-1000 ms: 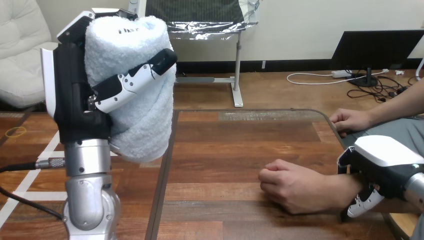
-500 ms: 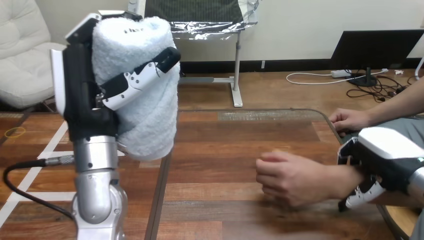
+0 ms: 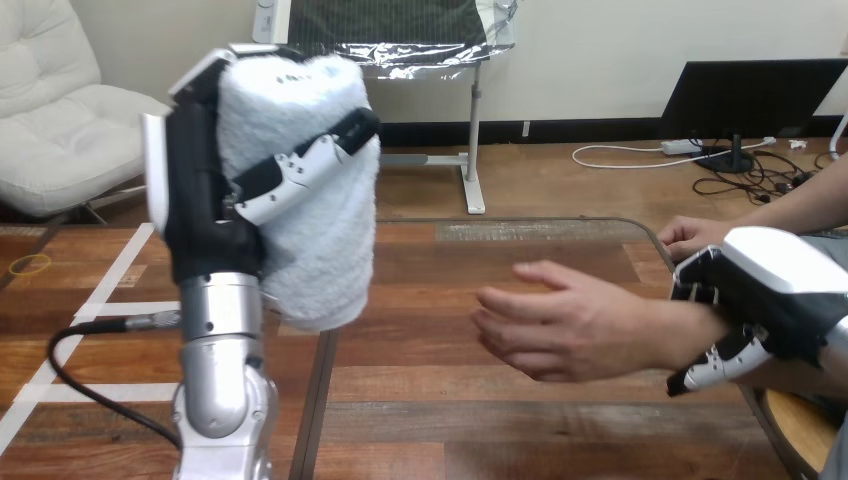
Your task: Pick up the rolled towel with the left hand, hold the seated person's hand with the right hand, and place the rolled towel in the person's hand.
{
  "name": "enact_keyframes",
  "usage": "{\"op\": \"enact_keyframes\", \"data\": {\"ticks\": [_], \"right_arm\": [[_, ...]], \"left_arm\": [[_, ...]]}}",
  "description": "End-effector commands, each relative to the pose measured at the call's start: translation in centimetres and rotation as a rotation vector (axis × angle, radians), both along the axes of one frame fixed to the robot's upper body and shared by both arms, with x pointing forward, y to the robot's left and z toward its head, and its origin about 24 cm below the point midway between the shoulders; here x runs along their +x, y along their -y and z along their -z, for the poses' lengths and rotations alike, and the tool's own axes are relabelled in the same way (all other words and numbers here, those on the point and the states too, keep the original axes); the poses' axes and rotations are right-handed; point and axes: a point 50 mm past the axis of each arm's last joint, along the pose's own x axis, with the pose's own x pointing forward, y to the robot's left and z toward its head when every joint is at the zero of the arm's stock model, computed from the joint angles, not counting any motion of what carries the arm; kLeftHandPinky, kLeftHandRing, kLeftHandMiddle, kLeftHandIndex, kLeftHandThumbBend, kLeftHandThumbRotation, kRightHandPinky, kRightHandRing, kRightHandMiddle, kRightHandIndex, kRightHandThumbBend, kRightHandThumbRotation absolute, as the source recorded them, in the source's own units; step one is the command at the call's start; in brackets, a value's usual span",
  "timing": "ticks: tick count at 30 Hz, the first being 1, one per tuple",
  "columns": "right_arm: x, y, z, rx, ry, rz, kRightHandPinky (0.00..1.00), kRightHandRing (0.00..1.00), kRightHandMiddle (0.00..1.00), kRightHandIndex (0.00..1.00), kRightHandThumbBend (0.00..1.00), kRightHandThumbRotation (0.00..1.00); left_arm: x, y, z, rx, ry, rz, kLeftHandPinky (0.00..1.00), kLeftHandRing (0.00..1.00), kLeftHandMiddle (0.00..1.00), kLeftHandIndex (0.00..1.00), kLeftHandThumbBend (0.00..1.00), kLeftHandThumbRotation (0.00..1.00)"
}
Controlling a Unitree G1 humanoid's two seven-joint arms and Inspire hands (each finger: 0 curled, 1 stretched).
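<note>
The left robot hand point(image 3: 205, 215) gripped the towel point(image 3: 320, 240) upright for handover. The right robot hand point(image 3: 770, 290) clasped the person's wrist point(image 3: 690, 335) to steady it.

rolled towel point(image 3: 325, 200) left side hidden behind left hand point(image 3: 200, 210), person's wrist point(image 3: 695, 335) partly covered by right hand point(image 3: 775, 290), left arm point(image 3: 222, 400) cut by bottom edge
</note>
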Motion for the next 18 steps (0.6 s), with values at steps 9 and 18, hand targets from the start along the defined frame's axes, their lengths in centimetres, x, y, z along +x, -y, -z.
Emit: {"op": "enact_keyframes", "data": {"ticks": [9, 18], "right_arm": [[0.9, -1.2, -2.4, 0.053, 0.077, -0.024, 0.30, 0.35, 0.41, 0.44, 0.83, 0.16], [1.1, -1.5, -2.9, 0.064, 0.089, -0.032, 0.30, 0.35, 0.41, 0.45, 0.83, 0.14]], "left_arm": [[2.2, 1.9, -1.7, -0.034, 0.068, 0.074, 0.28, 0.34, 0.39, 0.40, 0.59, 0.00], [3.2, 2.6, -0.7, -0.069, 0.035, 0.104, 0.30, 0.36, 0.40, 0.41, 0.60, 0.00]]}}
